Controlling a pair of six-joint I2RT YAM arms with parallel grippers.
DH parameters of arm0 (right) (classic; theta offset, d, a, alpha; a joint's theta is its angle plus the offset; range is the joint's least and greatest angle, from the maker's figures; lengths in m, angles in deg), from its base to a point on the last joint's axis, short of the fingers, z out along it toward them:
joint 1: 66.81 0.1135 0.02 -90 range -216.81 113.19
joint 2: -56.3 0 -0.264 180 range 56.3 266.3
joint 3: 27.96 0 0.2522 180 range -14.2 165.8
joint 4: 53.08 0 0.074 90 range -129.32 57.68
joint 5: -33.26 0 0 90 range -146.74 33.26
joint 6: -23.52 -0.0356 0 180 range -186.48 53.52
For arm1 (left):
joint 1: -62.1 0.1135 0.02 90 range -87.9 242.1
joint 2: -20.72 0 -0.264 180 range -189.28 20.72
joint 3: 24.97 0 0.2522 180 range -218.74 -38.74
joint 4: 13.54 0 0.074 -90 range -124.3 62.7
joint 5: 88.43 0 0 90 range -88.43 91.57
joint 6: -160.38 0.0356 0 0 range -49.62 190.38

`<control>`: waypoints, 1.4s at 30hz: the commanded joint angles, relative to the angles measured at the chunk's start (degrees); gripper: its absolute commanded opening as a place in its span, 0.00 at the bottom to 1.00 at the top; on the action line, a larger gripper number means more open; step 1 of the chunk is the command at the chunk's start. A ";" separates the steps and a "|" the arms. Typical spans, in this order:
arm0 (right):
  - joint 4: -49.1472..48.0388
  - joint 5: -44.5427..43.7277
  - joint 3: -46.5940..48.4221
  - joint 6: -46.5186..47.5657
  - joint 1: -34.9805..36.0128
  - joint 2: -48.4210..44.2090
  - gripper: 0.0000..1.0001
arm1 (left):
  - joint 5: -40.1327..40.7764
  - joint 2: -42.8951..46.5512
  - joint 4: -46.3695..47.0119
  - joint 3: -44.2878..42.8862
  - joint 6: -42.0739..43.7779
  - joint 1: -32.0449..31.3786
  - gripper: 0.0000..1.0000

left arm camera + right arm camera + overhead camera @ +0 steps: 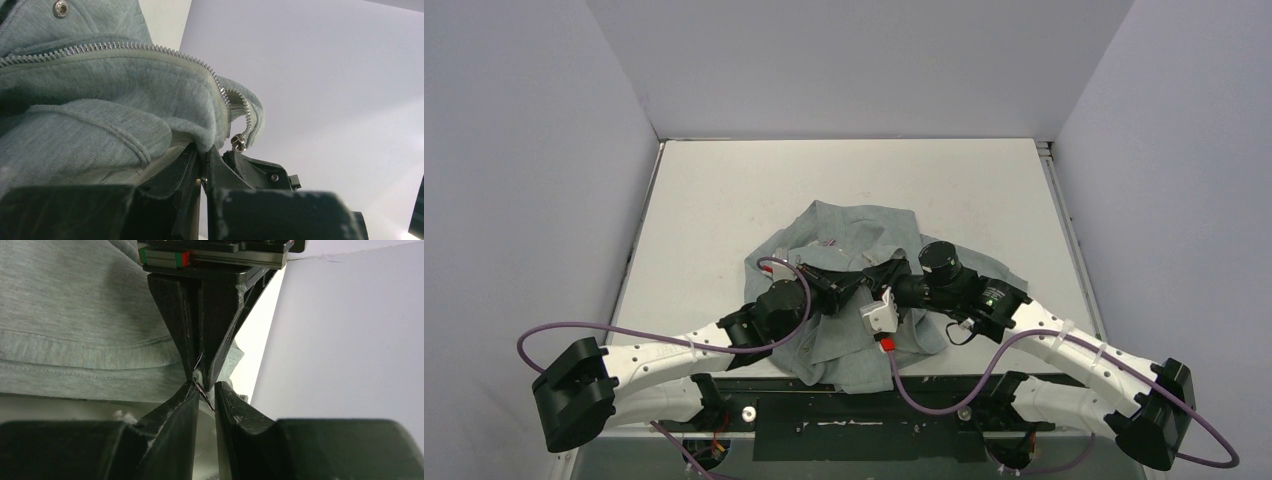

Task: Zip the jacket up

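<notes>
The light grey jacket (849,228) lies crumpled at mid-table. My two grippers meet tip to tip over its near part. The left gripper (205,151) is shut on a fold of jacket fabric right beside the zipper teeth (125,47). The metal zipper slider (238,143) hangs just past its fingertips. In the right wrist view, the right gripper (205,386) faces the shut left gripper (201,369). Its jaws stand a narrow gap apart, with a thin dark tab (204,396) slanting between them and touching one fingertip. What that tab belongs to I cannot tell.
The white table (724,190) is walled on three sides by pale panels. Purple cables (624,330) loop beside both arms near the front edge. The jacket's hem (854,375) reaches the table's near edge, between the arm bases.
</notes>
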 commanded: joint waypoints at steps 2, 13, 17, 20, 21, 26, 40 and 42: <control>0.24 0.70 2.94 0.21 0.67 0.49 0.17 | -0.90 -0.03 3.48 -0.87 -0.06 0.07 0.00; 2.89 0.71 4.44 -1.40 0.69 0.43 0.03 | -0.74 0.01 3.63 -0.30 -0.17 0.07 0.00; 2.93 2.36 4.80 -4.40 0.14 0.30 0.00 | -0.73 -0.07 3.71 -0.04 -0.01 0.06 0.00; 0.86 5.05 4.56 -7.86 -0.69 -0.10 0.00 | -0.80 -0.16 3.77 0.06 0.30 0.03 0.00; -0.12 5.93 4.38 -9.09 -1.14 -0.28 0.00 | -0.81 -0.21 3.69 0.01 0.49 0.07 0.00; -3.81 9.05 3.90 -14.44 -3.35 -0.34 0.00 | -0.99 -0.11 2.92 -0.29 1.61 0.06 0.00; -6.71 11.02 7.61 -31.51 -6.08 3.80 0.00 | -1.34 0.44 0.05 -1.65 4.53 0.16 0.00; -5.61 10.92 8.90 -32.57 -6.18 5.03 0.00 | -1.44 0.53 -1.15 -2.48 6.15 0.16 0.00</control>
